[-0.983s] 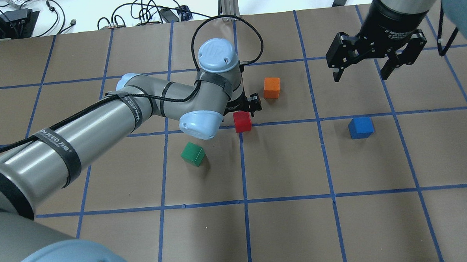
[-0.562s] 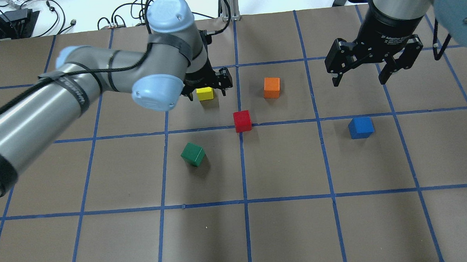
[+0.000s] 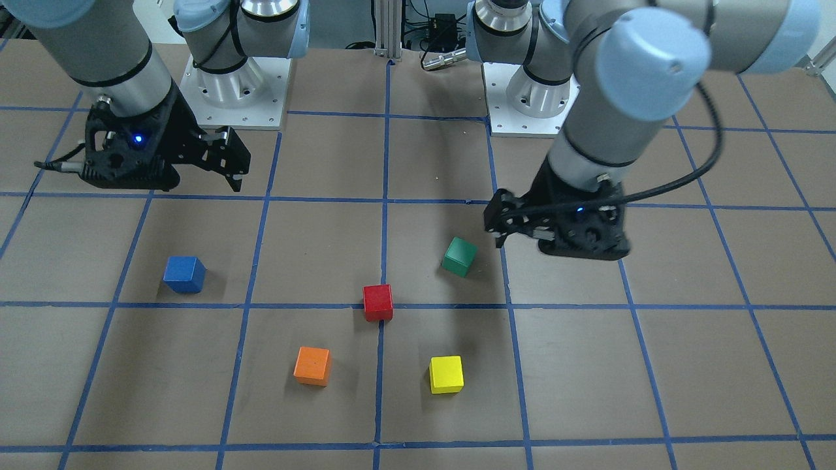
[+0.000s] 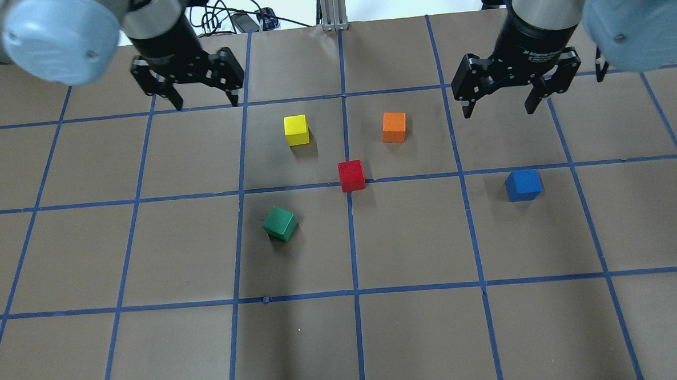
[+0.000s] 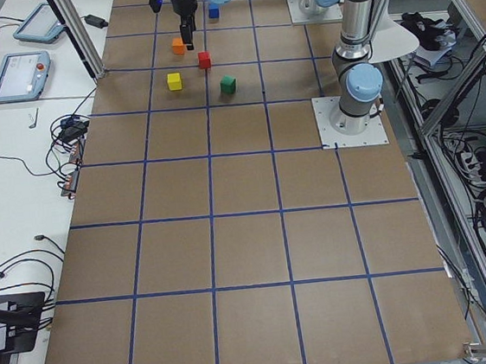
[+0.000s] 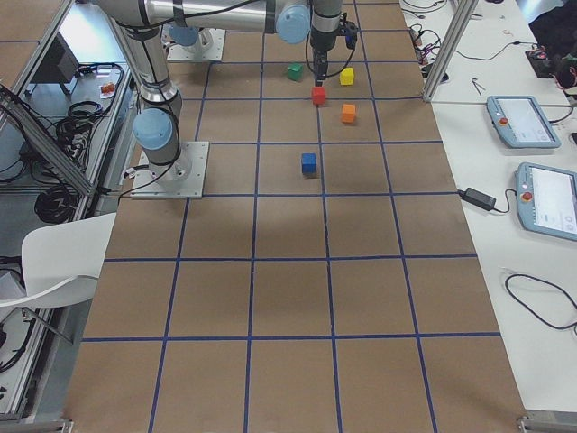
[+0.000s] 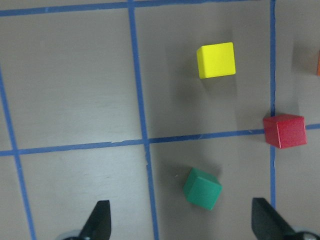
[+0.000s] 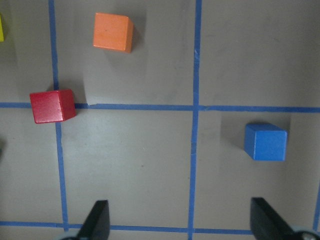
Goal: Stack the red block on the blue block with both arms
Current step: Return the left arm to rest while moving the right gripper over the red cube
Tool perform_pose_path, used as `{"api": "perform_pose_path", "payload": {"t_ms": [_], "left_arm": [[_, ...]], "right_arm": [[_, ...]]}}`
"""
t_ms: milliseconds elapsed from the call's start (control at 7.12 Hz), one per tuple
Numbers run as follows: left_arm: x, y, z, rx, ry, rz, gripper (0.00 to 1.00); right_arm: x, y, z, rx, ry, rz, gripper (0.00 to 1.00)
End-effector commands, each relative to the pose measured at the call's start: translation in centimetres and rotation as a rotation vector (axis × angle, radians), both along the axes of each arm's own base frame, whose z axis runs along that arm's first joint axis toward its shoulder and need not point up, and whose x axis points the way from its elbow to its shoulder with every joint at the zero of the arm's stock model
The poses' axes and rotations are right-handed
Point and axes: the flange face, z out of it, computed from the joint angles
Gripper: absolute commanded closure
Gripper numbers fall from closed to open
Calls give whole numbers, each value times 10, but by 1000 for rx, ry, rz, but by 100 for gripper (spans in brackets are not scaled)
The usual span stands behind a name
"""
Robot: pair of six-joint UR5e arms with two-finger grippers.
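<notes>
Red block [image 4: 351, 175] is sitting on a blue tape [image 4: 297, 297] crossing, touching nothing. Blue block [image 4: 523, 185] is lying well apart, to its right in the overhead view. Left gripper [image 4: 206, 101] and right gripper [image 4: 499, 111] are hovering, jaws spread wide, gripping nothing. Yellow cube [image 4: 296, 130], orange cube [image 4: 394, 127] and green cube [image 4: 280, 223] are sitting near the red one.
</notes>
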Motion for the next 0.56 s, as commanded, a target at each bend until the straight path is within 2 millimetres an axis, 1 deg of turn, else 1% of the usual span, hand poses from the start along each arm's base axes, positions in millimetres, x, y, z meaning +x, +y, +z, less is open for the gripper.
{"api": "perform_pose_path", "payload": {"t_ms": [0,140,281,421], "left_arm": [[7,33,36,-47,0,-4,0],[6,38,10,2,-1,-19,0],[7,42,2,4,-5,-17,0],[6,41,2,-8,-5,-14,0]], "right_arm": [[61,-13,-42,-12,-1,-7,0],[69,-14,-55,5,2,6,0],[85,-11,-70,32,6,32,0],[110,-10,-88,33,9,72,0]]}}
